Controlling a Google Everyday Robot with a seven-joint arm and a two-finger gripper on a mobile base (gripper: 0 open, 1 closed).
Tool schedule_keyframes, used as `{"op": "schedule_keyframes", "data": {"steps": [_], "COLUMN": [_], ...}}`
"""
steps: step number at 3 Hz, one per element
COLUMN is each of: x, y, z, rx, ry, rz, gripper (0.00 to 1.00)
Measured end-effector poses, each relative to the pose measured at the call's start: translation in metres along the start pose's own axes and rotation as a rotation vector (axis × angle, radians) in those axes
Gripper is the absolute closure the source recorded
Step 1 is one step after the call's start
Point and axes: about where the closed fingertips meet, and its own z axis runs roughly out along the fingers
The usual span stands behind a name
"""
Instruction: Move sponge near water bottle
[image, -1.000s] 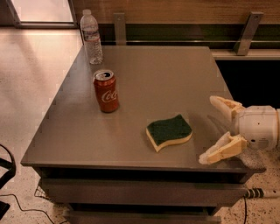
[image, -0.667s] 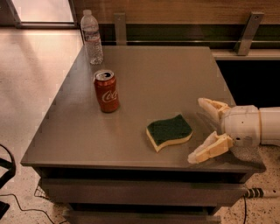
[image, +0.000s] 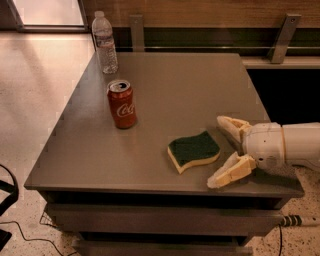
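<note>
The sponge (image: 194, 150), dark green on top with pale yellow foam below, lies flat near the table's front edge. My gripper (image: 219, 152) is just right of it, low over the table, open and empty, its pale fingers (image: 232, 171) spread toward the sponge without touching it. The water bottle (image: 104, 43), clear with a white cap, stands upright at the table's far left corner, well away from the sponge.
A red Coca-Cola can (image: 122, 104) stands upright on the grey table (image: 185, 85), between the bottle and the sponge. A wooden wall with a rail runs behind the table. Cables lie on the floor at the lower left and right.
My gripper has moved left toward the sponge, fingers still open. The sponge, can and bottle have not moved.
</note>
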Motion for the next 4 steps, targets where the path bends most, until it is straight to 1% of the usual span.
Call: {"op": "schedule_keyframes", "data": {"steps": [1, 2, 3, 4], "x": [0.0047, 0.0061, 0.0054, 0.0053], "y": [0.0001, 0.0013, 0.0017, 0.0018], "z": [0.006, 0.0132, 0.014, 0.0142], "rx": [-0.012, -0.033, -0.035, -0.035], "ry": [0.002, 0.007, 0.007, 0.007], "rz": [0.003, -0.005, -0.006, -0.006], "gripper": [0.18, 0.49, 0.8, 1.0]}}
